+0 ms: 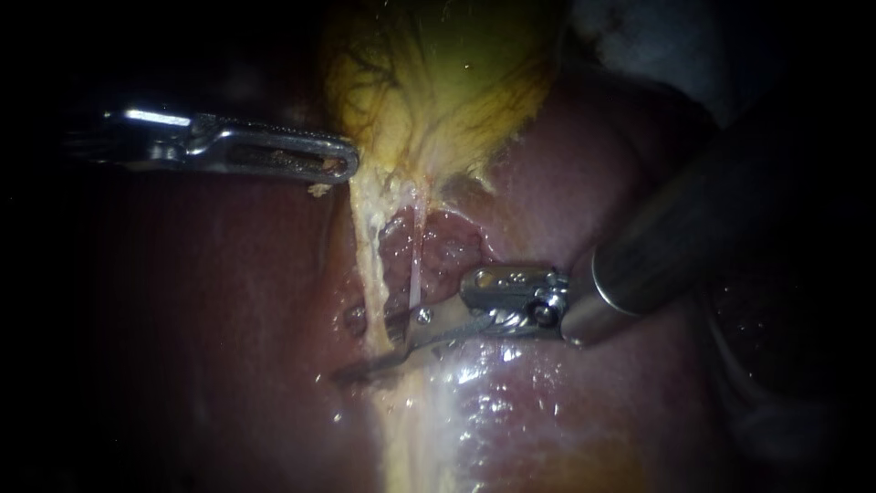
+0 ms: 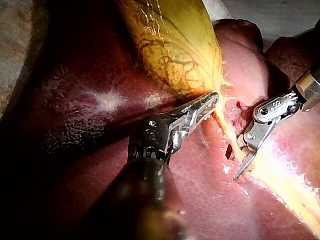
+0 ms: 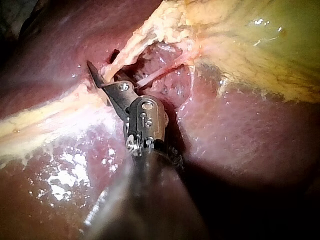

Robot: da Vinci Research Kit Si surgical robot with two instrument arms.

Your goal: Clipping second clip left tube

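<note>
now the right instrument (image 1: 374, 356) comes in from the right of the endoscope view, its shaft lying over the dark red liver (image 1: 228, 319). its claw reaches the pale strands below the gallbladder (image 1: 447, 73). the claw stands narrowly apart, one long half pointing on past the tissue and the shorter half above it. the left tube (image 1: 368, 265), the thicker cream strand that runs down from the gallbladder's lower end, passes between the two halves. just beside it, on the side toward the right instrument's wrist, a thin tube (image 1: 416, 260) drops over a patch of raw red liver and ends near the claw's hinge. beyond the claw a pale band of tissue (image 1: 429, 429) runs on across the wet liver surface. the left instrument (image 1: 342, 166) enters from the left, well apart from the right one. its claw is closed with the tip at the edge of the gallbladder's lower end, and it appears to pinch the tissue there, though the endoscope view is dim at that spot. from the left wrist the same claw (image 2: 212, 99) meets the yellow, veined gallbladder (image 2: 175, 45) right where it narrows, with the right instrument (image 2: 239, 165) ahead of it and off to one side. the right wrist view shows its own claw (image 3: 102, 75) set against the left tube (image 3: 132, 47).
</note>
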